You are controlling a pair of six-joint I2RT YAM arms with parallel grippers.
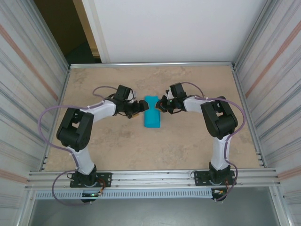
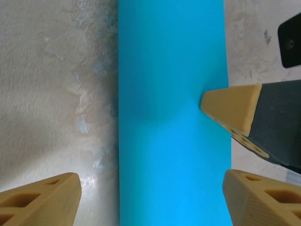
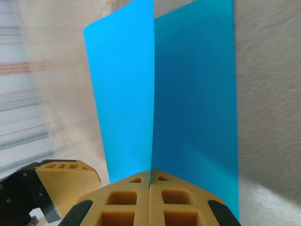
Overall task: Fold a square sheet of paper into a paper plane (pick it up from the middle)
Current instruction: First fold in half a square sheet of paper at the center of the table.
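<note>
Fingers of the right tool (image 3: 149, 176) are closed tight and pressed flat together. The crease of the teal sheet (image 3: 193, 94) runs straight into the seam between them. The sheet looks pinched at that edge, though the contact itself is hidden. From the crease, one flap stands up and leans left, and the other lies flat on the counter (image 3: 268, 94). This hold probably pins the sheet so it cannot slide while a fold is made.

The left tool (image 2: 150, 181) is open wide and grips nothing. Its fingers stand either side of the sheet, one over bare counter and the other at the sheet's far edge. In the left wrist view, the right tool's tip touches that same edge. The straddle suggests the left tool is lined up to press or close across the sheet's width.

From above, the sheet is a narrow rectangle near the middle of the counter, with its long side running away from the arms. It lies between the two tools, with no point folded yet, so the folding looks to be at an early stage.

The left arm (image 1: 77, 129) rises from its base at the near edge, bends at the elbow and reaches inward to the right, with its wrist low. The right arm (image 1: 218, 120) mirrors it, reaching inward to the left. Both wrists meet at the sheet's far half.
</note>
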